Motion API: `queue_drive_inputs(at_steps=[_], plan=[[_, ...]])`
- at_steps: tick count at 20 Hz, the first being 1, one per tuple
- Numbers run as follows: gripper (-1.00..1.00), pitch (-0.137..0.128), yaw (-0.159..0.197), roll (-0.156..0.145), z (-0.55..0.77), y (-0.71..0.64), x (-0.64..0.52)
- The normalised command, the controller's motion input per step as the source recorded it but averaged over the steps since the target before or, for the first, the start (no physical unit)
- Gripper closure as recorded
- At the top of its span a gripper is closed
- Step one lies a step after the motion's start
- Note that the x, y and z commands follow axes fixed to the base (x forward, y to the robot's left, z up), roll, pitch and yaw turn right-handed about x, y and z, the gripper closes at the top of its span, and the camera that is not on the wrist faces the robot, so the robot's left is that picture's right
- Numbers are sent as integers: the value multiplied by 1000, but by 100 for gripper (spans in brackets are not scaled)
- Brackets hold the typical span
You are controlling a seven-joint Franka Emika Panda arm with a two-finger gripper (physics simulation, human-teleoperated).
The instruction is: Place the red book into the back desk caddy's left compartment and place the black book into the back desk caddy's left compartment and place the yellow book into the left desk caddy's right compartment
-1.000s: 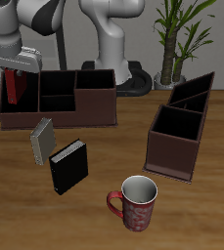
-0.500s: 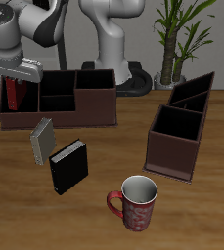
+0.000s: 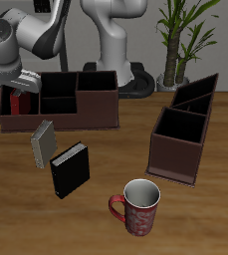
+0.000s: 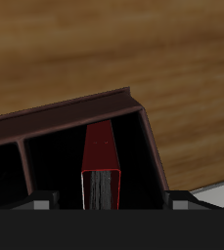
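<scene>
Now that the red book (image 4: 100, 166) is released upright in the back desk caddy (image 3: 86, 112) compartment below, the open pincer should be lifted straight up, walls untouched.

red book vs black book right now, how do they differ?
Placement: the thin red book sits inside an end compartment of the dark brown back desk caddy; the black book is out on the wooden table.
Colour: the red book has red covers, the black book black.
Position: the red book lies under the gripper; the black book is nearer the table's front edge, away from it.
Shared: both stand on edge.
</scene>
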Motion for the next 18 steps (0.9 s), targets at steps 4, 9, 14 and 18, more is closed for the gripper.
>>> queue_drive_inputs(at_steps=[4,9,14,18], plan=[[-100,-27,41,-16,150,45,95],[-100,-24,43,0,219,137,204],[-100,-51,58,-21,301,109,291],[-100,-76,77,14,514,416,514]])
